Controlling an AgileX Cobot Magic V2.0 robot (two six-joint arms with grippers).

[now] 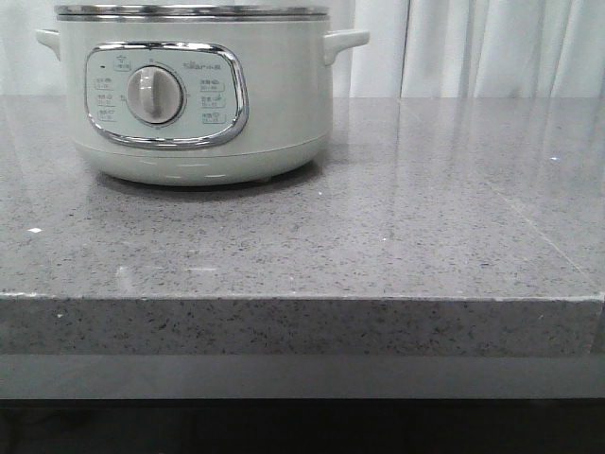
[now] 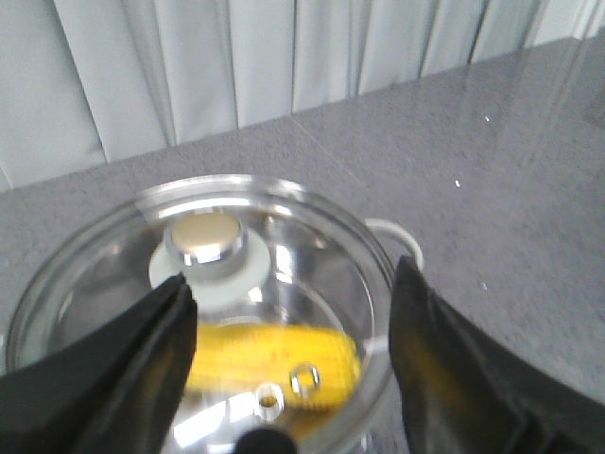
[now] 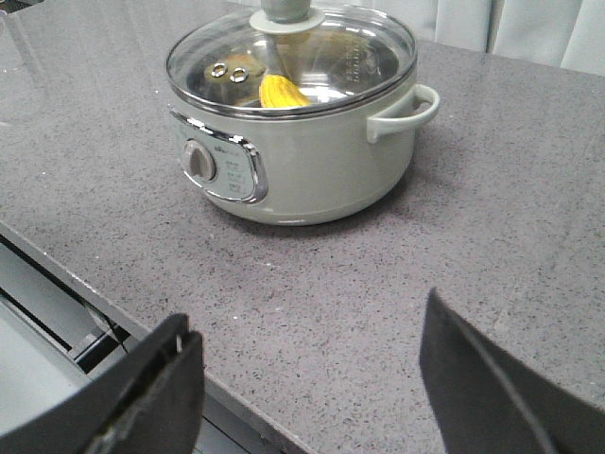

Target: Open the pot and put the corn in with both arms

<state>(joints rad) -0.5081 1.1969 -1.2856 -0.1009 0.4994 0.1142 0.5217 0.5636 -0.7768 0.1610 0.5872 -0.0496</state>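
Left hand (image 2: 293, 350) spread wide above the lidded pot (image 2: 203, 312) holding corn (image 2: 274, 364); right hand (image 3: 307, 383) spread, empty.

A: Where does the pot (image 1: 194, 95) stand?
B: Upper left of the front view, on the desk (image 1: 425, 236), curtain (image 1: 473, 47) behind.
A: And the corn (image 3: 282, 92)?
B: Inside the pot, under the lid (image 3: 293, 52).
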